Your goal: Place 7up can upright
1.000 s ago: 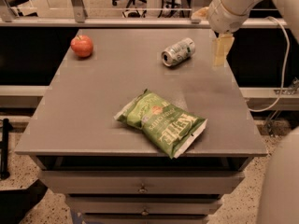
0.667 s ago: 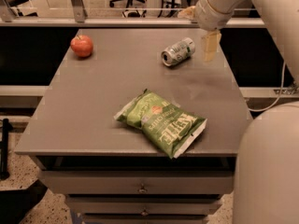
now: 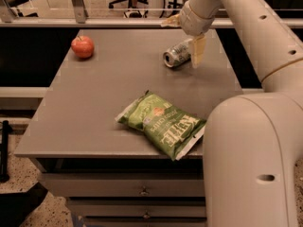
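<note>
The jaws stand apart and empty, one fingertip (image 3: 198, 51) just beside the 7up can (image 3: 177, 55) lying sideways.

White arm (image 3: 258, 30) stretched forward; tool (image 3: 181, 43) at upper centre, fingers (image 3: 198, 50) spread.

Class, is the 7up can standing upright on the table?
No: the 7up can lies on its side, the end effector close beside it.
</note>
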Action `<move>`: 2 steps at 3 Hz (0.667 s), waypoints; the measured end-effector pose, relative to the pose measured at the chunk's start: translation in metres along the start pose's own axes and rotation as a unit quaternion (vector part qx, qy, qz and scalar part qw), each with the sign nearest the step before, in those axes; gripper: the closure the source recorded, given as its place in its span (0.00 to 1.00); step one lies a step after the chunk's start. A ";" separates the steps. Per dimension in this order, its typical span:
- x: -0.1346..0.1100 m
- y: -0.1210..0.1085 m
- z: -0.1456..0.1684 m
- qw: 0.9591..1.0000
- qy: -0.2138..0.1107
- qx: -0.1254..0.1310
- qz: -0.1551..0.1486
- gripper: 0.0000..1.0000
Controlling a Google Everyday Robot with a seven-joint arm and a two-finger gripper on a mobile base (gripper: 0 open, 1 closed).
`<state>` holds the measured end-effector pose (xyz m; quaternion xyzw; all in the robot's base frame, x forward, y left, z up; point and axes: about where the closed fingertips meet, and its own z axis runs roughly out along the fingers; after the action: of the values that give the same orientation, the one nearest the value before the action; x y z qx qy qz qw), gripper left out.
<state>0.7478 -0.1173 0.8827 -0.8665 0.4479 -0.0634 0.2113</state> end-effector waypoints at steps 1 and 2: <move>-0.010 -0.001 0.027 0.999 -0.017 -0.034 -0.023 0.03; -0.017 0.000 0.044 0.997 -0.029 -0.059 -0.034 0.34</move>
<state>0.7510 -0.0897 0.8442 -0.8934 0.4152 -0.0191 0.1704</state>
